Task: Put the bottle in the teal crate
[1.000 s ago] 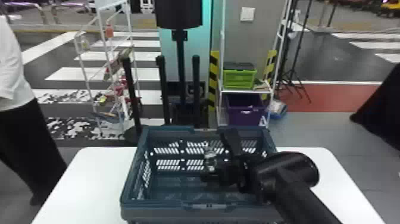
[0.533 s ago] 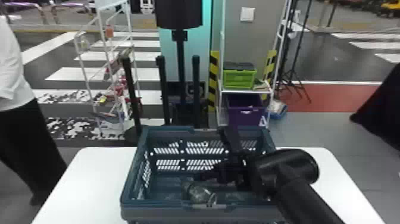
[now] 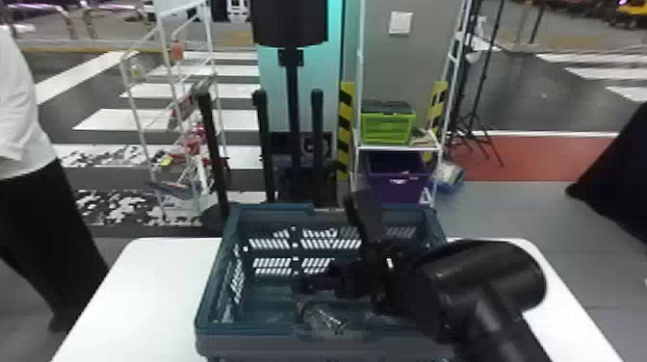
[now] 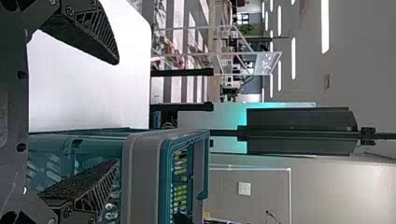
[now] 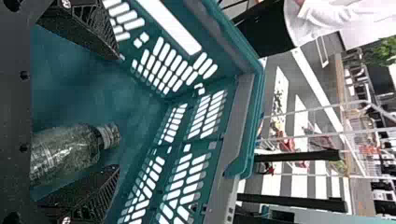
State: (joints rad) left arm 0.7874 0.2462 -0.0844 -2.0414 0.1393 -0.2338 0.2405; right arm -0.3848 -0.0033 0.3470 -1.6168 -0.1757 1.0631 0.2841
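Squarely across the foreground, a white surface (image 3: 130,298) is occupied by a teal crate (image 3: 255,345), its open top turned upward. Over its right side the right arm (image 3: 486,284) is extended, with the right hand (image 5: 119,112) lowered inside the walls, opened wide and apparently closed on nothing. The left hand (image 4: 118,112), also spread wide and empty, is parked above the surface near the crate's outer side.

Inside the crate, towards the robot's side, the clear bottle (image 5: 70,149) is seen lying on its side, placed between the right hand's parted fingers and nearer to one finger (image 5: 86,193); whether that finger is touched cannot be told. By all appearances the drop is done and only the withdrawal is left.

For that, the right hand is best raised straight up and slowly, its fingers left wide, so that the rounded bottle is neither nudged nor rolled. No sideways swing should be made until the rim (image 3: 269,210) is cleared, and the ridged neck (image 5: 109,135), smallest of all, should be watched lest it be caught by a fingertip
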